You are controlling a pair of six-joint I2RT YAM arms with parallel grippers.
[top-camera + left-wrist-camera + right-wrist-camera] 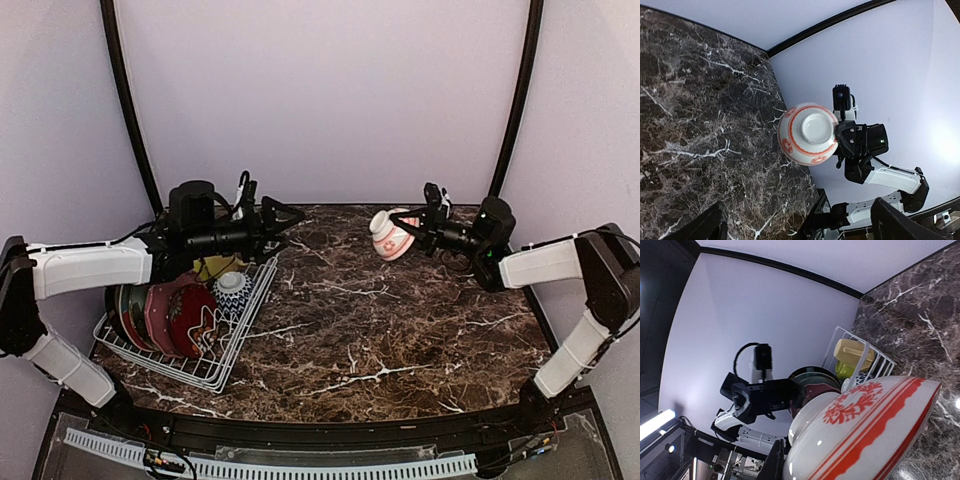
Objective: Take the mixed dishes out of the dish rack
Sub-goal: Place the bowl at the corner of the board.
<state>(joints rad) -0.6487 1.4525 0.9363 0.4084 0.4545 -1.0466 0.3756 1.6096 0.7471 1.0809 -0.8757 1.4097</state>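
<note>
My right gripper [415, 230] is shut on the rim of a red-white patterned bowl [391, 236] and holds it tilted above the table's far right. The bowl fills the lower right wrist view [875, 430] and shows base-on in the left wrist view [807, 134]. My left gripper [290, 215] is open and empty, hovering above the far end of the white wire dish rack [246, 330]. The rack holds a pale green plate [125, 315], a red-teal plate [158, 312], a dark red floral plate [190, 318], a blue-white bowl [232, 290], a pale yellow mug [215, 267] and a lime-green bowl [842, 369].
The dark marble table [400, 330] spreads between the rack at the left and the right arm. Pale walls stand close behind and at both sides. A black rail with a white strip [300, 462] runs along the near edge.
</note>
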